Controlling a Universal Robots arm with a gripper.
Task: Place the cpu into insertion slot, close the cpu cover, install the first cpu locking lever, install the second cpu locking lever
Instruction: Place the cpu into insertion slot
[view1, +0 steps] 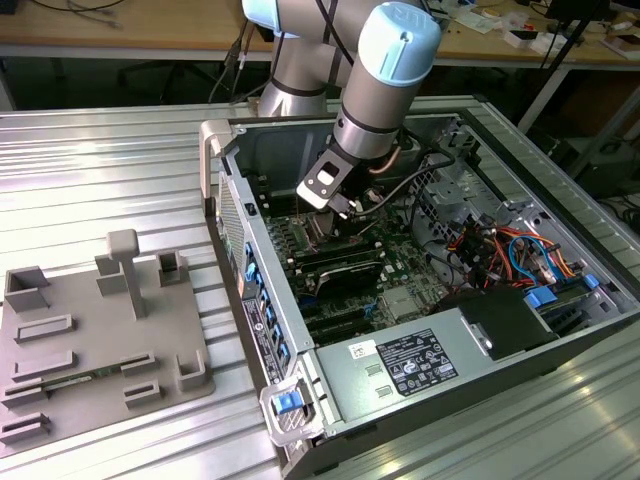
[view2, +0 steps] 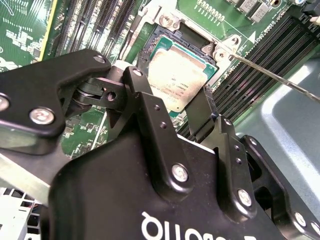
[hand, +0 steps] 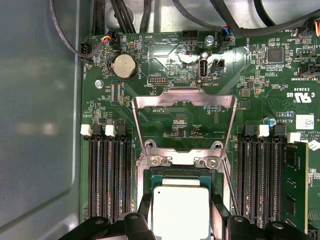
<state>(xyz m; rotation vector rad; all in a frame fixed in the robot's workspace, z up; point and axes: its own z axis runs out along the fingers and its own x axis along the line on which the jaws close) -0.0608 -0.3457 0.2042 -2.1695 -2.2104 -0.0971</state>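
Note:
The cpu (view2: 177, 80), a flat square chip with a silvery top, sits between my two black fingers (view2: 142, 100). My gripper (view2: 169, 92) is shut on it by two opposite edges. The chip is right over the insertion slot (view2: 172, 37), whose dark recess and metal rim show around it. I cannot tell whether the chip is seated or just above the socket. In the first wrist view the cpu (hand: 180, 207) covers most of the insertion slot (hand: 180, 174). The cpu cover (hand: 182, 97) is open, raised at an angle above the green board. In the exterior view my gripper (view1: 335, 205) reaches down into the computer case.
A thin wire locking lever (view2: 280, 80) stands out beside the socket. Long black memory slots (hand: 107, 175) flank it on both sides, and one holds a memory stick (hand: 295, 190). Cables (hand: 150, 20) hang over the board's edge. A grey fixture plate (view1: 100, 330) lies outside the case (view1: 260, 330).

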